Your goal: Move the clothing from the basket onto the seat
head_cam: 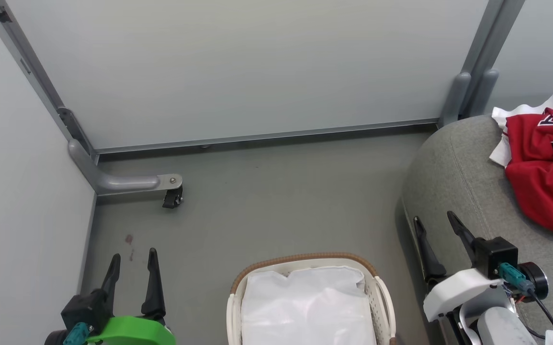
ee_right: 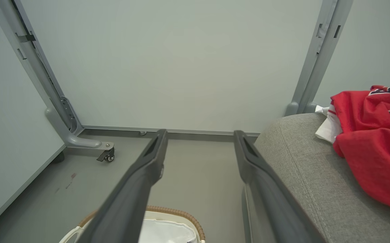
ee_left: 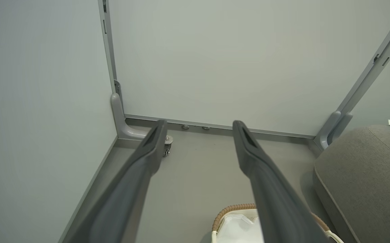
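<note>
At three o'clock in the head view, the red sports clothing with white trim (head_cam: 542,187) was a strong scarlet, edged in white and marked with black-and-white lettering near its top. The large grey fabric-upholstered seat cushion (head_cam: 448,172) under it was a flecked mid grey. At six o'clock, the oval white perforated plastic basket (head_cam: 305,256) had a brown woven rim and a plain white liner sheet (head_cam: 307,306). The left end effector (head_cam: 133,254), at seven o'clock, had black fingers over a bright green shell. The right end effector (head_cam: 433,216), at four o'clock, had black fingers over a white shell with a teal plug. The smooth grey floor (head_cam: 276,201) bore a small reddish stain at eight o'clock.
</note>
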### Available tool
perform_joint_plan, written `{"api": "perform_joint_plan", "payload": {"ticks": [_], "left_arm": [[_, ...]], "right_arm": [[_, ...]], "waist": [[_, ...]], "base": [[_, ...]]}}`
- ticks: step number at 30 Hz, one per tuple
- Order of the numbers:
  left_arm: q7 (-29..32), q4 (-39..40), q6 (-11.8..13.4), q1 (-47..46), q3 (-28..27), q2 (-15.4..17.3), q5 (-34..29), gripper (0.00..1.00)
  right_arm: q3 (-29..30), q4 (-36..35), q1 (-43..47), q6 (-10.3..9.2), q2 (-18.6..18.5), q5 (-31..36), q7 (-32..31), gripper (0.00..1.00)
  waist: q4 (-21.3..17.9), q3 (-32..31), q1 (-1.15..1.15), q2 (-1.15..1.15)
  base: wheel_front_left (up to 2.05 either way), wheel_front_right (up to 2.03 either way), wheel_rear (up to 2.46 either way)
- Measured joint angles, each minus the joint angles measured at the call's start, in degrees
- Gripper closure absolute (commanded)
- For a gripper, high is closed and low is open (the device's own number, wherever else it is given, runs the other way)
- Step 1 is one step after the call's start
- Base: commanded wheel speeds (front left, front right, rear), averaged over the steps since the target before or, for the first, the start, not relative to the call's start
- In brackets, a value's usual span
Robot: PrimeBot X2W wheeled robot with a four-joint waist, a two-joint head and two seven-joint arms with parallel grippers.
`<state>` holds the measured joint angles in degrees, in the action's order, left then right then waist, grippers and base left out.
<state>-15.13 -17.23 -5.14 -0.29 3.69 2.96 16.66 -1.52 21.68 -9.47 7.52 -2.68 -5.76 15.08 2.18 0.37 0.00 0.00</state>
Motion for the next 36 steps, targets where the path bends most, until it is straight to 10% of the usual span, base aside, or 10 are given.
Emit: {"api": "perform_joint_plan", "payload": {"ticks": [22, 23, 36], "left_arm": [[0.00, -2.08, 0.10, 1.13, 1.47, -0.09, 1.20, 0.00], [0.00, -2.19, 0.10, 1.13, 1.43, -0.10, 1.71, 1.00], [2.56, -4.31, 0.04, 1.37, 0.44, -0.24, 9.40, 1.00]], "right_arm": [[-2.21, -1.56, 2.43, 0.00, -0.09, -2.78, 0.00, 0.00], [-2.20, -1.62, 2.43, 0.00, -0.08, -2.79, 0.00, 1.00], [-1.19, 0.41, 4.04, 0.00, 0.36, -11.45, -2.65, 1.00]], "waist": [[-0.37, -0.78, 0.00, 0.00], [-0.36, -0.78, 0.00, 0.00], [-0.47, -0.74, 0.00, 0.00]], "base": [[0.00, 0.00, 0.00], [0.00, 0.00, 0.00], [0.00, 0.00, 0.00]]}}
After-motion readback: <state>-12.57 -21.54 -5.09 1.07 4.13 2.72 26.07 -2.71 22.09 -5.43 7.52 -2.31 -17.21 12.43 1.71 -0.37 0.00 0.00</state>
